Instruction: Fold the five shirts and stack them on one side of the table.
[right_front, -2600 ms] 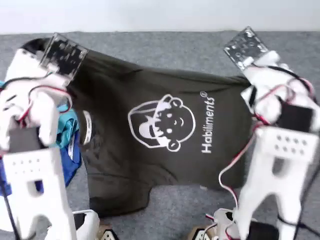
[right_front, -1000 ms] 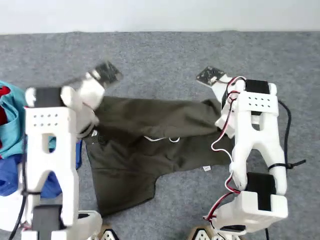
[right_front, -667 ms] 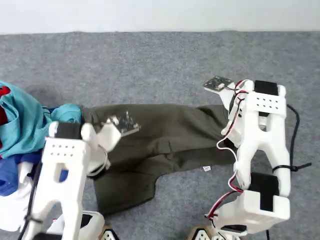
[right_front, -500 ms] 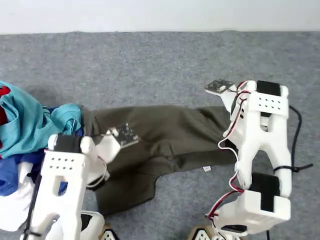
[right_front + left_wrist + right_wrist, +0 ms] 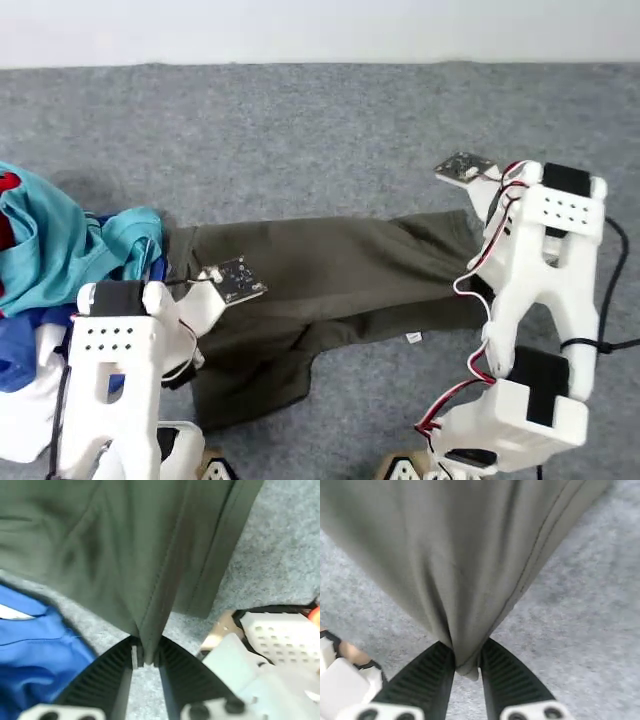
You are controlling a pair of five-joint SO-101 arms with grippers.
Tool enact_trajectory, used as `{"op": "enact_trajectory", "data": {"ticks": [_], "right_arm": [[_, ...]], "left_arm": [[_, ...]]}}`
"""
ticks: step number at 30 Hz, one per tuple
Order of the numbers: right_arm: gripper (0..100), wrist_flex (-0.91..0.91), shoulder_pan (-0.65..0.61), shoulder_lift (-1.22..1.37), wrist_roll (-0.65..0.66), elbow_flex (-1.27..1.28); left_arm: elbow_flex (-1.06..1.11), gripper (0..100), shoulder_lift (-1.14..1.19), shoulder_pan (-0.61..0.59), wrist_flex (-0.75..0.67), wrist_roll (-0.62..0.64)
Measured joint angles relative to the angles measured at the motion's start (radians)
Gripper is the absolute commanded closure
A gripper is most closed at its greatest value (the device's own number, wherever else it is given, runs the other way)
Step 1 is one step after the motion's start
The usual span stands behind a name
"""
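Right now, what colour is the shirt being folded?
The shirt is dark olive green, clearest in the high view.

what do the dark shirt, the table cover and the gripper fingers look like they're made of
The dark olive shirt: soft matte knit, likely cotton jersey; it drapes and creases where pinched. The table cover: grey, speckled, fuzzy, probably felt or low carpet. The left gripper and right gripper: black ribbed fingers, seemingly dull printed plastic.
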Motion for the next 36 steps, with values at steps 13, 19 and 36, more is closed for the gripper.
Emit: {"op": "enact_trajectory", "data": {"ticks": [13, 19, 36], "right_arm": [[98.7, 0.101, 0.000, -0.035, 0.084, -0.052], [98.6, 0.103, 0.000, -0.029, 0.120, -0.017], [81.2, 0.092, -0.009, 0.086, 0.120, -0.057]], "left_arm": [[0.017, 99, 0.000, 0.000, 0.000, -0.075], [0.060, 95, 0.000, 0.000, 0.000, -0.123], [0.060, 76, -0.210, 0.000, -0.020, 0.075]]}}
